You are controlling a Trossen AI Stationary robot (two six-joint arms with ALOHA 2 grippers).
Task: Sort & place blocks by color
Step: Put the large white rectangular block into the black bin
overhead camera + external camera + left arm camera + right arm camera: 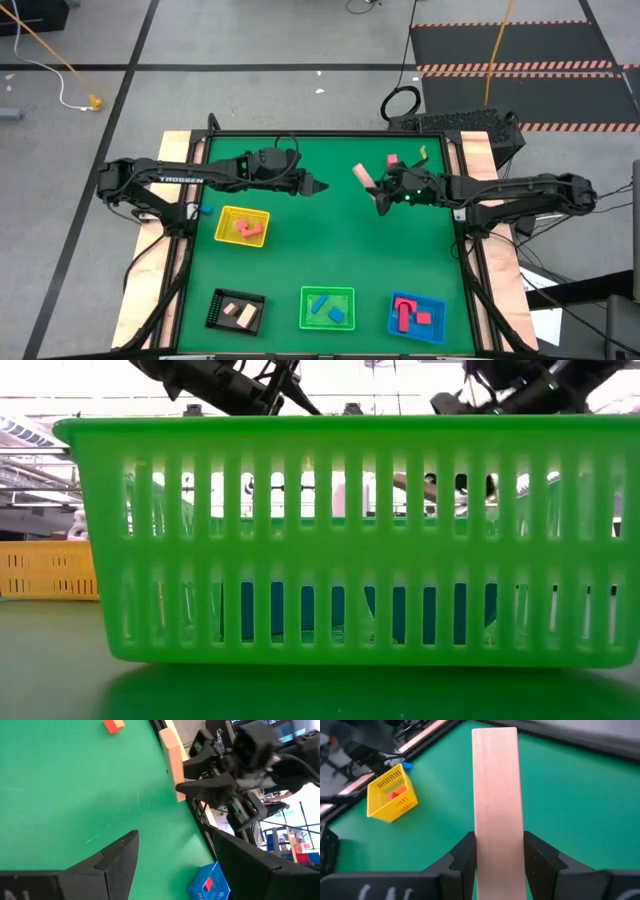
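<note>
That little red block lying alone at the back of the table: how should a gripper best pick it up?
Probably straight down from above, fingers closing on two opposite flat sides. The red block lies flat on the green mat with open space around it. The right gripper already holds a cream bar; the left gripper is open.

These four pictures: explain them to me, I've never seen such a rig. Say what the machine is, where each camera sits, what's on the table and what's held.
Two dark robot arms work at a green table. One camera looks down from above, one sits at table height in front of the green tray, and one rides on each wrist. Four trays lie there: the yellow tray, black tray, green one and blue tray, all holding small blocks. The right gripper is shut on a pale wooden bar. The left gripper hangs open, holding nothing.
</note>
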